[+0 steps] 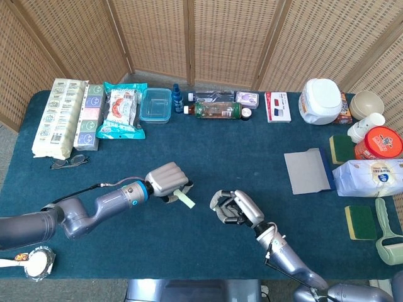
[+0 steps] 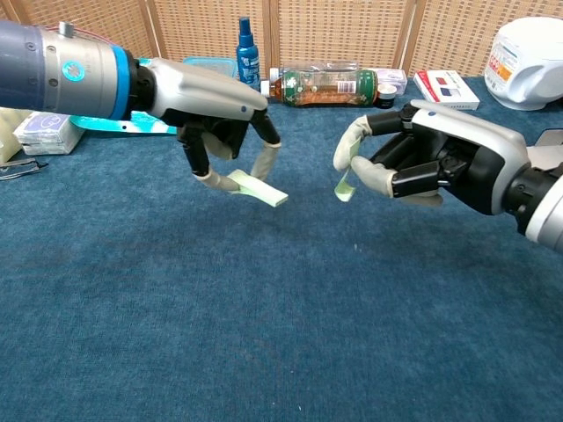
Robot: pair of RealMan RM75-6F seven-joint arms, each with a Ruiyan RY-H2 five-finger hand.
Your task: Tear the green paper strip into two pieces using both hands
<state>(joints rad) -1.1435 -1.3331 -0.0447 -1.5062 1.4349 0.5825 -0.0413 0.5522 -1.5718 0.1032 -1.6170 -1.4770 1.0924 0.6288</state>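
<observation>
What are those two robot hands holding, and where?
Each pinches one piece of the torn green paper by its end: the left hand holds the longer piece, the right hand a small scrap.

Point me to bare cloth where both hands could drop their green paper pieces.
Free: blue tablecloth between the back-row plastic bottle and both hands, left hand, right hand; also left of the grey flat card. Crowded: back edge, right edge.
</observation>
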